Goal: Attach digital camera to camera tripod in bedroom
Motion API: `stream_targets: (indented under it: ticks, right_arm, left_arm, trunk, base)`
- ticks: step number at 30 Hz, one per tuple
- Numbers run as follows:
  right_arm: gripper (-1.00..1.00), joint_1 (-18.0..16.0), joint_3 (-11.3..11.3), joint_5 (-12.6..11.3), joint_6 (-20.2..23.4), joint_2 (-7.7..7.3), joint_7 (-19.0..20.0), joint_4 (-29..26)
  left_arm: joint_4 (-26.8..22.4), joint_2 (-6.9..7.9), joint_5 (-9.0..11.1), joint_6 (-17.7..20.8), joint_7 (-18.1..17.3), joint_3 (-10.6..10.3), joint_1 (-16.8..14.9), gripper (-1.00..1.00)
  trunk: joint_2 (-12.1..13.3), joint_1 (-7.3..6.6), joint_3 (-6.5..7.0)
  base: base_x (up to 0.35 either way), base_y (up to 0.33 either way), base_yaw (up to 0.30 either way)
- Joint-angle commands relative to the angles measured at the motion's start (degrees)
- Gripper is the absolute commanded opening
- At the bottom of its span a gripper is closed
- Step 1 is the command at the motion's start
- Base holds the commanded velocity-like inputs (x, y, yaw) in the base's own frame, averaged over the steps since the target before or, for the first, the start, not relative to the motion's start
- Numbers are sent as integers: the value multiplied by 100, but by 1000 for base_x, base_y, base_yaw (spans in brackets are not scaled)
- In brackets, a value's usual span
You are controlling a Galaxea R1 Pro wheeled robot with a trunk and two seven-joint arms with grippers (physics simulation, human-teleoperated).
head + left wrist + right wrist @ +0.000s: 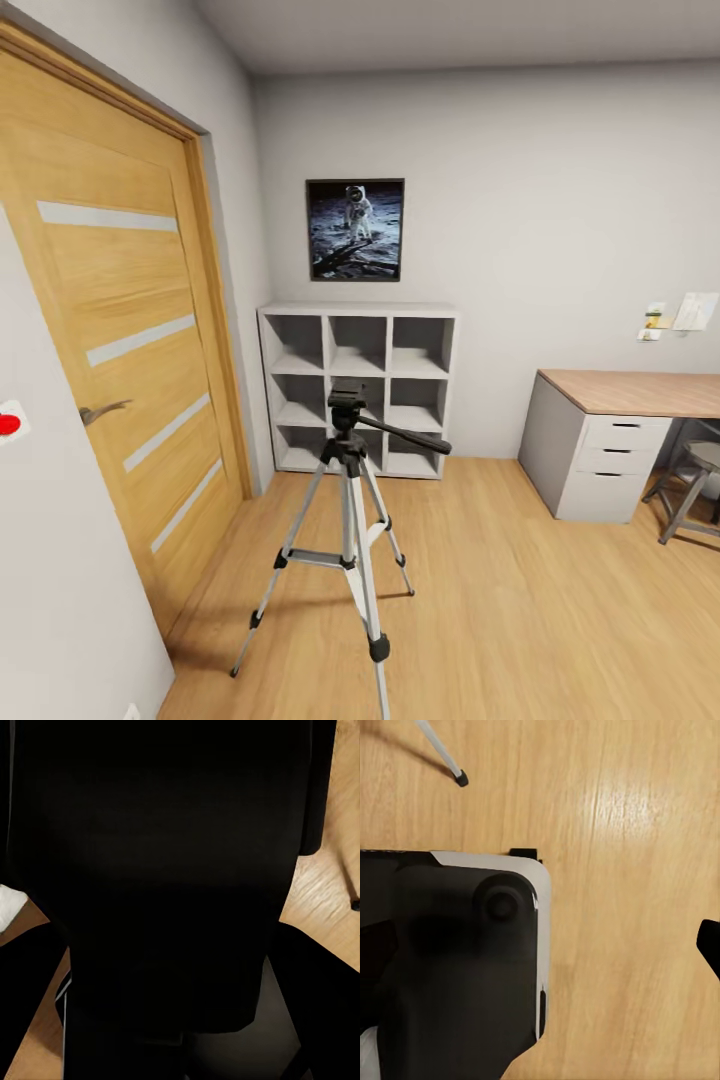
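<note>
Here the camera tripod (348, 520) stands upright on the wood floor (520, 620) of the bedroom, legs spread, its black pan handle (405, 434) pointing toward the desk (630, 395). Bare planks lie open between tripod and desk; the oak door (120, 380) sits near on the other side, the white cube shelf (358, 388) behind. Whether either claw is open or closed cannot be told
</note>
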Motion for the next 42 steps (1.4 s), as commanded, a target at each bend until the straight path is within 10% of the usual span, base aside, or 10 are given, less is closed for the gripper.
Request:
stream_targets:
  ticks: [1,42]
  right_arm:
    - [100,-6,4,-8,-33,-1,19,18]
    - [100,2,21,1,-56,-35,-38,18]
  left_arm:
    - [0,-1,43,-12,24,-51,-1,-100]
    - [-8,-34,32,-12,7,-49,-1,-100]
  trunk:
    - [-4,2,-2]
    - [-4,2,-2]
  base:
    - [0,84,0]
    - [0,6,35]
